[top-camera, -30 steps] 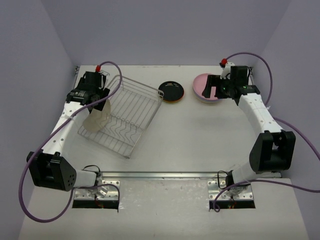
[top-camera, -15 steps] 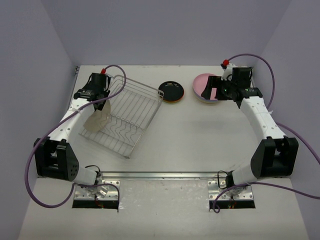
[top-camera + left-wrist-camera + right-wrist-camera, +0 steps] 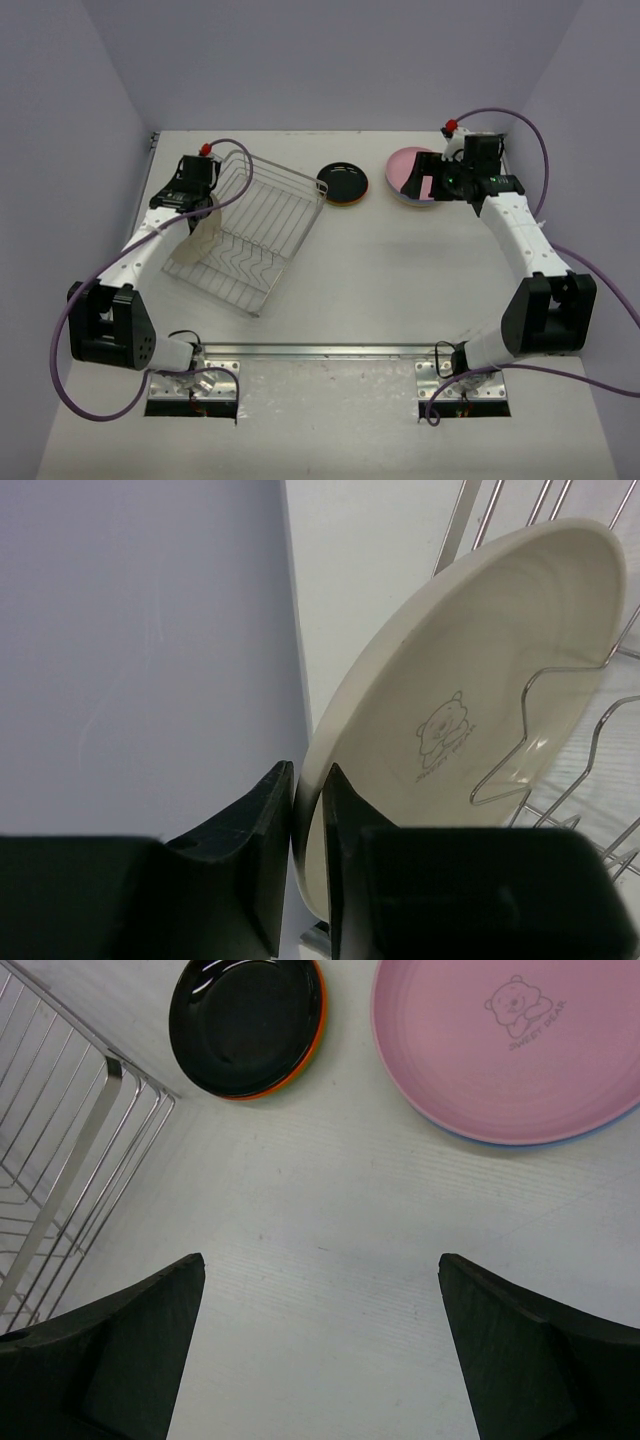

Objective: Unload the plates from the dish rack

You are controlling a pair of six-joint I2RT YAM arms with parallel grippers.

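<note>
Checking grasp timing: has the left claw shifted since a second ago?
Yes: left claw slid slightly toward the near edge beside the dish rack, now pinching the cream plate.

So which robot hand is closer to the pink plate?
Right. The right gripper hovers open just beside the pink plate; the left gripper is far across the table, pinching the cream plate in the dish rack.

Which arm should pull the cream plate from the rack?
Left. The left end effector grips the cream plate in the rack; the right end effector hangs open by the pink plate.
</note>
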